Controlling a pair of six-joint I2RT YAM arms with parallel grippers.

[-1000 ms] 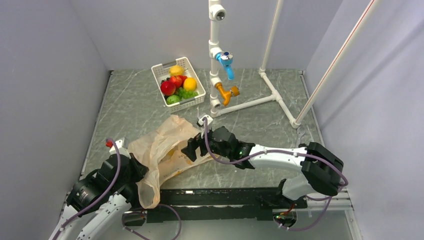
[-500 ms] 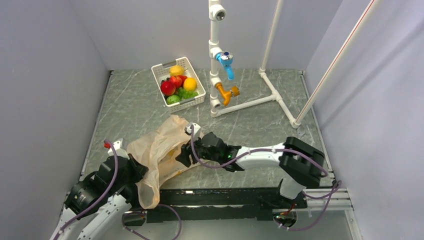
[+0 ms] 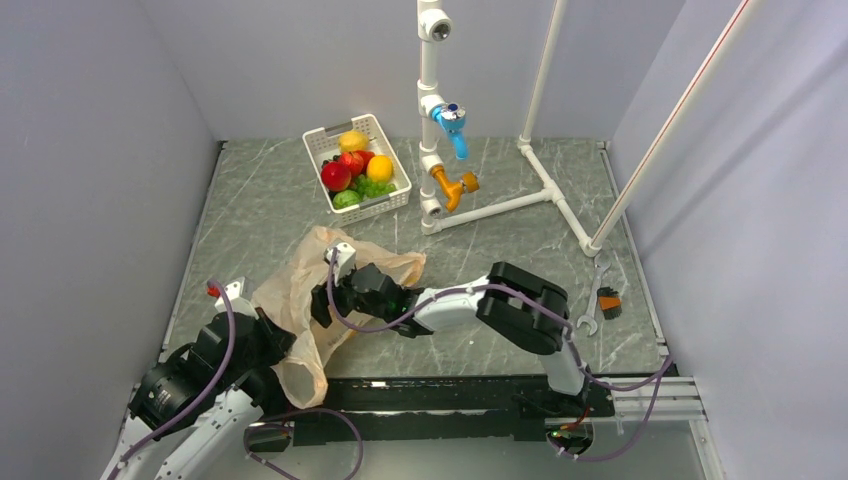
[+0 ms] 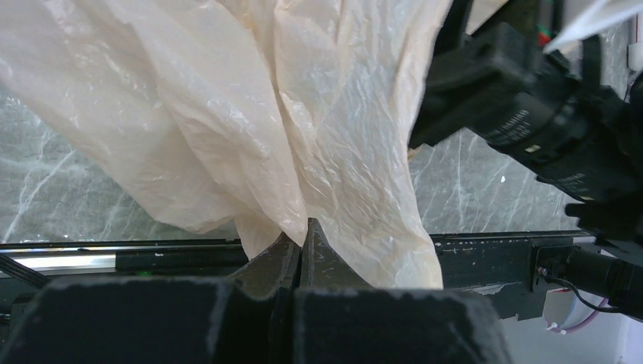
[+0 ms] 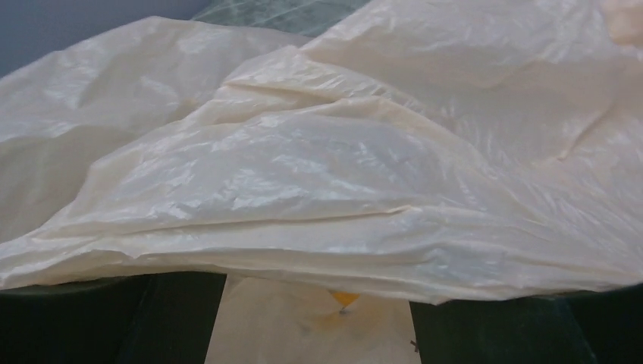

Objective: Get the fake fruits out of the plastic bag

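The peach plastic bag [image 3: 300, 300] lies crumpled at the table's near left. My left gripper [image 3: 281, 342] is shut on its lower edge, and in the left wrist view the film [image 4: 334, 129] rises from the closed fingertips [image 4: 303, 233]. My right gripper [image 3: 324, 300] has reached into the bag's mouth. It is open, with the bag's film [image 5: 318, 174] draped over its spread fingers [image 5: 174, 318] and a yellow print showing between them. I see no fruit inside the bag. A red apple [image 3: 336, 176], a round green fruit [image 3: 346, 199] and a green grape bunch [image 3: 373, 186] sit in the white basket [image 3: 394, 204].
A lemon [image 3: 353, 140] and an orange fruit [image 3: 379, 167] share the basket at the back. A white pipe frame [image 3: 430, 120] with a blue valve [image 3: 452, 122] and an orange valve [image 3: 455, 186] stands behind. A wrench [image 3: 590, 318] and a small orange-black part [image 3: 607, 301] lie at the right.
My right arm has swung left and pushed its gripper into the bag's mouth, bunching the film towards the left. The left gripper has kept its hold.
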